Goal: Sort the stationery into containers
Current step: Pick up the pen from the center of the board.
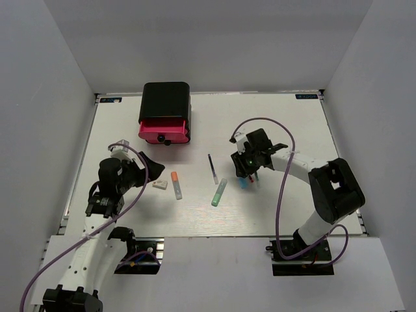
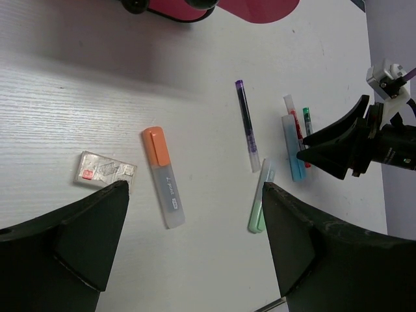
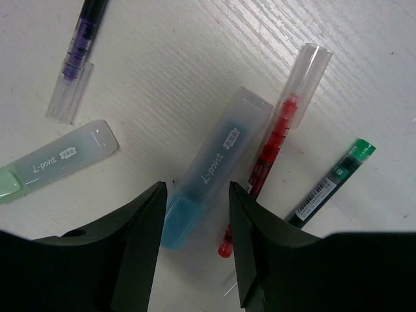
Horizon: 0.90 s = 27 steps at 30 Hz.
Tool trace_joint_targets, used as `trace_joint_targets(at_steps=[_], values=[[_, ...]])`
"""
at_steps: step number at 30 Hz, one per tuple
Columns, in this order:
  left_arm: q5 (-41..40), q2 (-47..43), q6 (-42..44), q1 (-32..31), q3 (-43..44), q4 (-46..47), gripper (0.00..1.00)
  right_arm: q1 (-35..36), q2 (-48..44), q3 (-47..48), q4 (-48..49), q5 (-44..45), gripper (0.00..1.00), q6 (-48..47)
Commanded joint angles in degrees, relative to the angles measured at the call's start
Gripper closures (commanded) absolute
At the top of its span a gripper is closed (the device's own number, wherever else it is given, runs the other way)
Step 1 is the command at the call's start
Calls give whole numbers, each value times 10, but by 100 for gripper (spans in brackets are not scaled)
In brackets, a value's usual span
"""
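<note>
The black cabinet (image 1: 166, 101) stands at the back with a pink drawer (image 1: 164, 132) pulled out. On the table lie a white eraser (image 2: 104, 170), an orange-capped marker (image 2: 163, 175), a purple pen (image 2: 246, 123), a mint green marker (image 2: 260, 205), a light blue marker (image 3: 214, 162), a red pen (image 3: 273, 143) and a green pen (image 3: 331, 179). My right gripper (image 3: 196, 192) is open, low over the table, its jaws either side of the light blue marker's cap end. My left gripper (image 2: 194, 195) is open and empty above the table, near the eraser and orange marker.
The pink drawer front (image 2: 253, 8) and a black knob (image 2: 133, 5) show at the top of the left wrist view. White walls enclose the table on three sides. The right arm's purple cable (image 1: 279, 195) loops over the right half of the table.
</note>
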Motion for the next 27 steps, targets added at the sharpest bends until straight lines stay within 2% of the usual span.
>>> trace_joint_targets(at_steps=[1,11,13,15,16,17,20,21,27], values=[[-10,-9,-4,-2,-1,-12,7,10,6,-5,23,19,51,16],[-15,-20,-10,-2,-6,-23,7,38,49,-5,28,91,52,26],[-15,-20,-16,-2,-6,-23,7,44,57,-5,29,105,54,24],[-20,-20,-21,-2,-6,-23,6,47,59,-5,26,100,62,17],[-20,-20,-21,-2,-6,-23,6,48,56,-1,22,93,67,10],[-20,-20,-21,-2,-6,-17,6,50,51,1,17,86,75,5],[-20,-27,-26,-2,-12,-10,6,45,25,24,8,20,89,-49],[-20,-27,-26,-2,-17,-5,6,45,7,41,6,-29,89,-99],[-15,-33,-32,-2,-24,0,6,48,-10,171,-2,-162,95,-226]])
